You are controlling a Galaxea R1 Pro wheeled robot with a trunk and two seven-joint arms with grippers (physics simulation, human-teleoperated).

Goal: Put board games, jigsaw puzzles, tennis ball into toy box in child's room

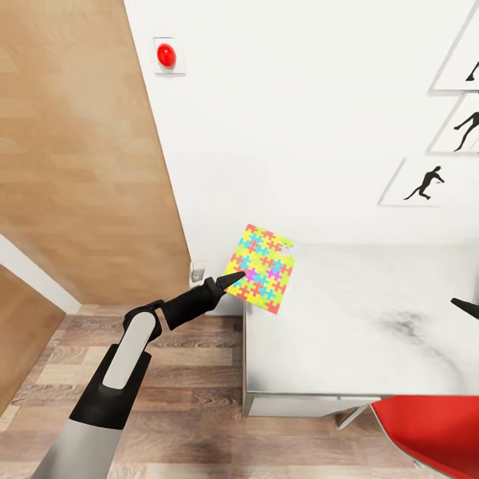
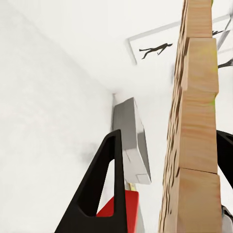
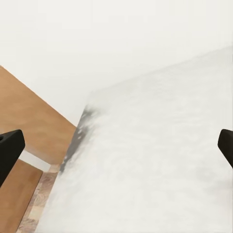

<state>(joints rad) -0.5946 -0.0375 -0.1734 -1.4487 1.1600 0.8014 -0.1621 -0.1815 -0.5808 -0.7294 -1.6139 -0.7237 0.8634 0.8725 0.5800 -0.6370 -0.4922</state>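
Head view: you are carrying one jigsaw puzzle, with the toy box yet to find.

Nearest, at lower left of the frame, your left gripper [image 1: 229, 279] is clenched on the bright multicoloured flat jigsaw puzzle [image 1: 261, 267], held tilted above the left corner of the white marbled table [image 1: 359, 332]; the left wrist view shows its wooden edge [image 2: 191, 145] between the jaws. At the right edge, your right gripper [image 1: 466, 307] hovers over the tabletop, fingers spread and empty. Beyond, silhouette pictures [image 1: 426, 183] hang on the white wall. Next, probably turn until the box appears.
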